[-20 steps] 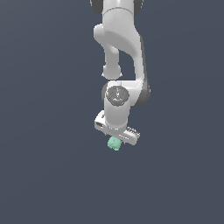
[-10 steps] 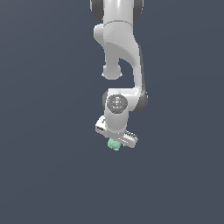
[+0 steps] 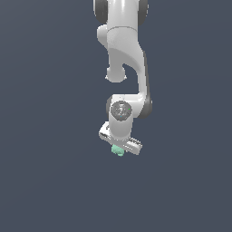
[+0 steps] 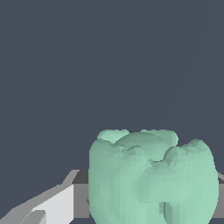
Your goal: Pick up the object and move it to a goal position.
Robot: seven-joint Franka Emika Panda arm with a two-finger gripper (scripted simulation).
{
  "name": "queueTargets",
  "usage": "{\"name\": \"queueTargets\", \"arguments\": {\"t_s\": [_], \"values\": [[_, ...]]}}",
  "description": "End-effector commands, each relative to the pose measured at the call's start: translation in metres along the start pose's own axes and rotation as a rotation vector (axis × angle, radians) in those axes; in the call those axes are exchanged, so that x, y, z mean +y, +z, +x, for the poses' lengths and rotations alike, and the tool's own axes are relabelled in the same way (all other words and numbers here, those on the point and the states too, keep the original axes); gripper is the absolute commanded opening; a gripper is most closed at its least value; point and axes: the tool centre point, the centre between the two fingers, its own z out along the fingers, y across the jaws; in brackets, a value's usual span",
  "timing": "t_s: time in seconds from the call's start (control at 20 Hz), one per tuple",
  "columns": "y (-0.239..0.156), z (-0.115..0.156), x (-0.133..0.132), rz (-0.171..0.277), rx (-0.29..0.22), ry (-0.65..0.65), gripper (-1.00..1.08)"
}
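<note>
The object (image 3: 118, 151) is a small mint-green lump with rounded bumps. It rests just under the white hand of the arm, on the dark grey floor. My gripper (image 3: 118, 148) is open around it, tilted slightly so the hand's bar slopes down toward the exterior view's right. In the wrist view the object (image 4: 153, 179) fills the lower right part of the picture. One pale finger (image 4: 52, 208) shows beside it, and a sliver of the other finger shows at the right edge.
The white arm (image 3: 124, 50) reaches down from the top of the exterior view. Everything around it is plain dark grey, with no other object, edge or marker showing.
The wrist and hand sank a little toward the object between one second and half a second ago. Since then they have hardly moved, and the object is not yet gripped.
</note>
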Motion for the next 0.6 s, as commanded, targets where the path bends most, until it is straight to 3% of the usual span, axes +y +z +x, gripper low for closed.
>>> {"name": "queueTargets", "arguments": {"t_s": [0.0, 0.55], "values": [[0.0001, 0.0001, 0.0000, 0.000, 0.000, 0.000, -1.00], [-0.0037, -0.0008, 0.0047, 0.000, 0.000, 0.000, -1.00]]}}
